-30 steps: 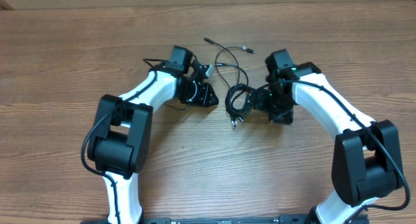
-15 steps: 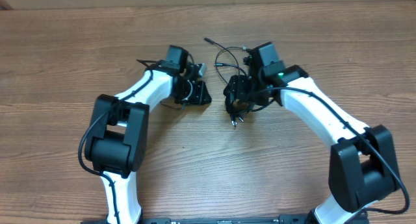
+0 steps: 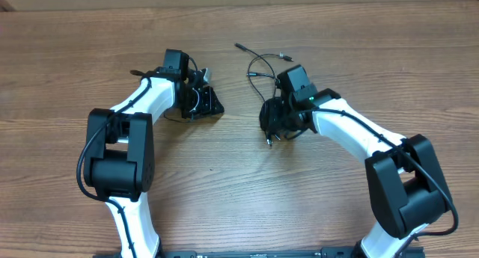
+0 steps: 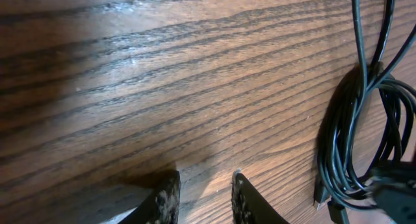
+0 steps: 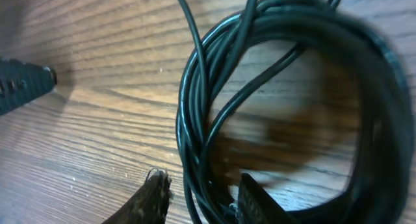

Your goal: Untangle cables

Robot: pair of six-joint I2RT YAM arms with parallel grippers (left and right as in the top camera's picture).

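While my right gripper (image 5: 198, 193) straddles strands of the coiled cables (image 5: 193, 120) mid-table (image 3: 224, 183), can't tell if clamped, my left gripper (image 4: 203, 188) sits narrowly parted, empty, beside them.

The surface (image 3: 224, 183) was brown wood-grain, smooth with a faint sheen. The cables (image 5: 188, 120) were black, glossy, rubbery-looking plastic. The arm shells (image 3: 352, 131) were smooth white plastic, their joints (image 3: 120, 157) matt black.

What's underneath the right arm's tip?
Under the right end effector lies a coiled bundle of thin black cables on the table, some strands running between its fingers. From overhead the arm covers part of the coil, so the crossings there are hidden.
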